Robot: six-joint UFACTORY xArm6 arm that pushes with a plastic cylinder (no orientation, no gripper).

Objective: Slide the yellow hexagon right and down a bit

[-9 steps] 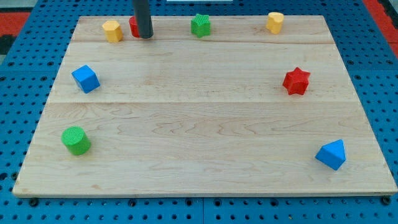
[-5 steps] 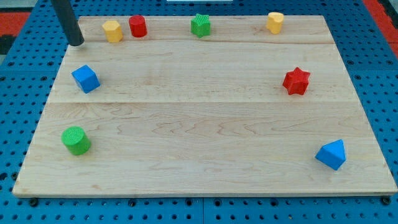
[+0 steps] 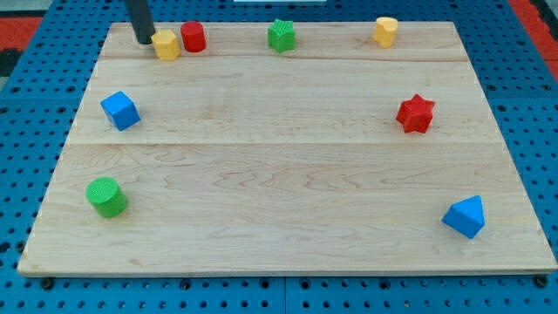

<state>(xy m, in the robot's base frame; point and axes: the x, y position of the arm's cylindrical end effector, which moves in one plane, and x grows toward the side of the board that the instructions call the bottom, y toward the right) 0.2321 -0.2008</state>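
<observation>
Pushing's just starting, my tip touching the yellow hexagon at its 10 o'clock, holding nothing; next nudge toward 4 o'clock, skirting the red cylinder.

A pale wooden worktop is filling most of the view, made of long planks whose seams are running from the view's left to the view's right, with fine grain showing along them. Even light is falling across it, leaving only soft, short shadows. Around it a blue pegboard surface is lying, its rows of small round holes showing on all sides. At the view's top corners, patches of red and white flooring are peeking in behind the blue.
</observation>
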